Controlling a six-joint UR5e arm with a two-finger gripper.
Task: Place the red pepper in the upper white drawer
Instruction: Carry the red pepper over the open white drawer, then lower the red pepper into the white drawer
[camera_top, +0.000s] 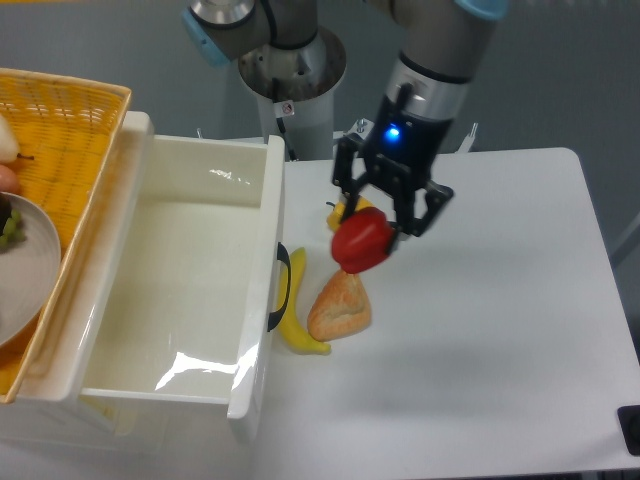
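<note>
Gripper (372, 232) clamped on the red pepper (361, 242), pepper hanging just below the fingers, lifted above the counter (500, 330). It sits over the bread (340, 303) and partly hides the yellow pepper (350, 209). Drawer (190, 290) open to the left, banana (294, 318) beside its handle.

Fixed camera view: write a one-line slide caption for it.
Gripper carries the red pepper above the table, over the yellow pepper and bread, short of the open, empty upper white drawer.
</note>
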